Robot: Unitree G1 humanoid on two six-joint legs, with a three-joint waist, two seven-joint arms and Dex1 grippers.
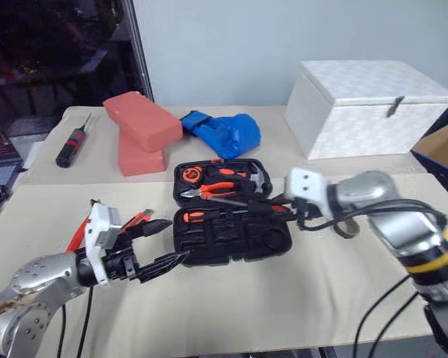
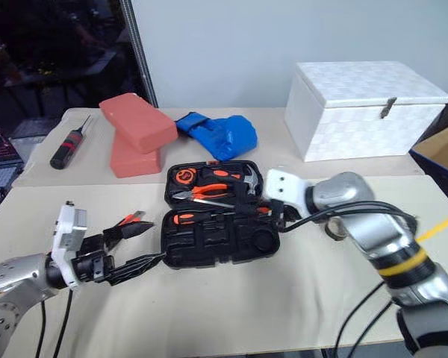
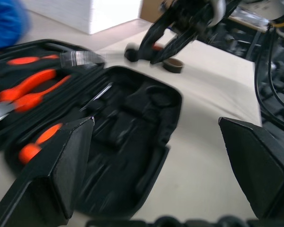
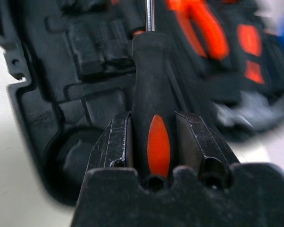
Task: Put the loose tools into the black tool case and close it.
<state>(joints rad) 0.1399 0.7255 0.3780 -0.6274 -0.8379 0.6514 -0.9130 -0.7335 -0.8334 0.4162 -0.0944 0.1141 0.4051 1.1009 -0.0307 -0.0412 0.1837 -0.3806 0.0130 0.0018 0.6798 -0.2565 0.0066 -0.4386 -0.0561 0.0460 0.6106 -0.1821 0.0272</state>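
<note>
Right end effector is clamped on a screwdriver by its orange-and-black handle, shaft aimed over the open black tool case mid-counter, looks lined up for a recess. Left end effector hangs wide open just beside the case, with more loose tools lying next to it.

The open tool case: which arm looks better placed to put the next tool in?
The right. Its gripper is shut on a screwdriver over the black tool case. The left gripper is open, empty, beside the case.
</note>
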